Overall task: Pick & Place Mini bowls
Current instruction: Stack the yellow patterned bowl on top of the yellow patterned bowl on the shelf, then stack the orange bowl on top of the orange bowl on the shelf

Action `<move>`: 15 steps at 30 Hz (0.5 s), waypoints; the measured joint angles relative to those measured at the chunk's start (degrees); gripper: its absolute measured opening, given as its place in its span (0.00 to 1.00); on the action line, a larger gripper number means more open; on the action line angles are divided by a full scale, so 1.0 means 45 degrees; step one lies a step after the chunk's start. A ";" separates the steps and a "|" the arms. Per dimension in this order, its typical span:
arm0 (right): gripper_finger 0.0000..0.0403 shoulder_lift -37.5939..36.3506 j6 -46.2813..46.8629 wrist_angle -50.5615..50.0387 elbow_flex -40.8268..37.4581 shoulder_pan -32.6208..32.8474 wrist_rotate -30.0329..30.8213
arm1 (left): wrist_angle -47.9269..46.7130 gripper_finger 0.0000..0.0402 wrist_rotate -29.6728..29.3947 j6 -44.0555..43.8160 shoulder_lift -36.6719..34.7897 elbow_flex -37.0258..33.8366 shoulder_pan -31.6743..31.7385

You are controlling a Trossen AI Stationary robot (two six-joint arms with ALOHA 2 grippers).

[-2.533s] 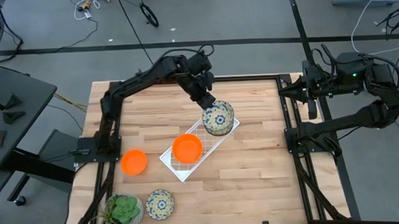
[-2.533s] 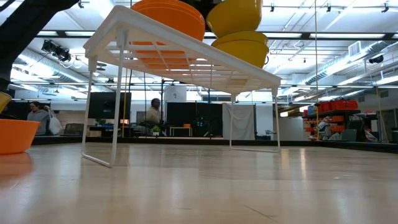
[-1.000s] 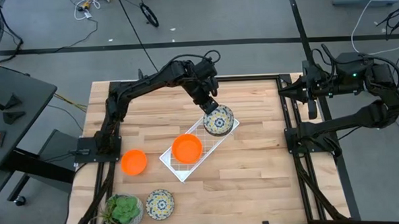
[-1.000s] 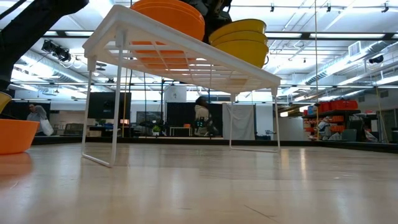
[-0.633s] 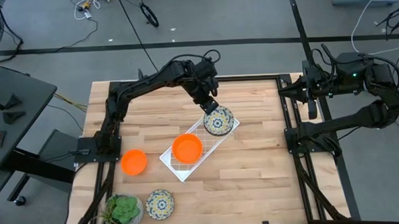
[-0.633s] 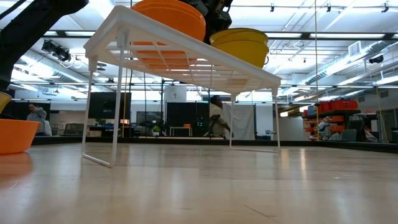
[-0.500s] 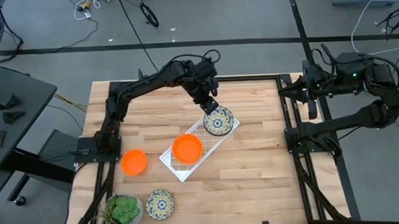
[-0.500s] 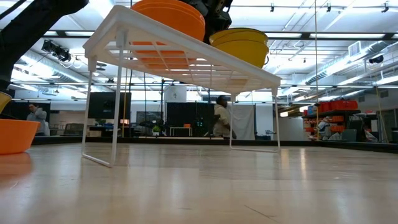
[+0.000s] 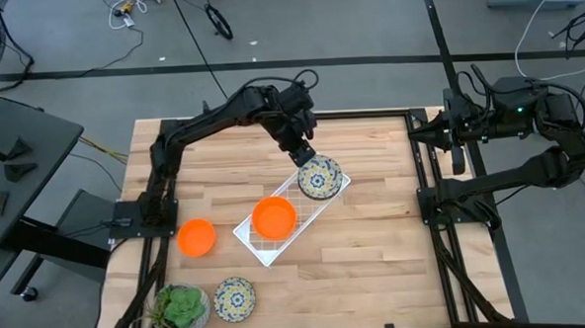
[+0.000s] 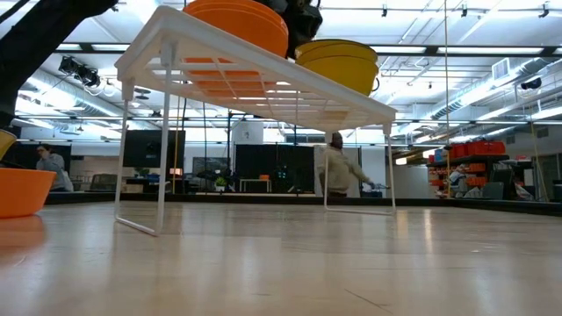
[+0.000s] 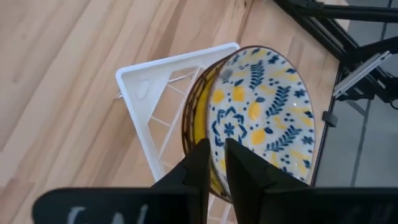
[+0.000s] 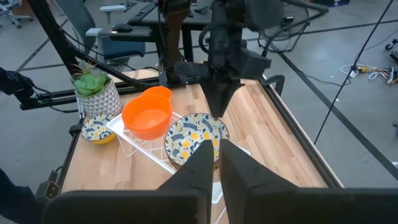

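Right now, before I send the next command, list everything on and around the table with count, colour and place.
Wire rack: one, white, mid-table, set diagonally.
Orange bowls on the rack: two, nested, plain orange, rack's near half.
Patterned bowls on the rack: two, nested, white with blue and yellow, rack's far end.
Orange bowl on the table: one, left of the rack.
Patterned bowl on the table: one, near edge, beside the plant.
Potted plant: one, green, near-left corner.
Table: one, light wood.
People: at least three, far in the room behind.
Left tool: dark, just off the racked patterned bowls' far rim, holding nothing.
Right arm: dark, parked off the table's right edge.
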 joint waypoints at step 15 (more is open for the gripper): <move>0.08 -0.0001 0.0000 0.0000 -0.0001 0.0000 -0.0001 | -0.0114 0.13 0.0029 0.0702 -0.0971 0.0010 -0.0042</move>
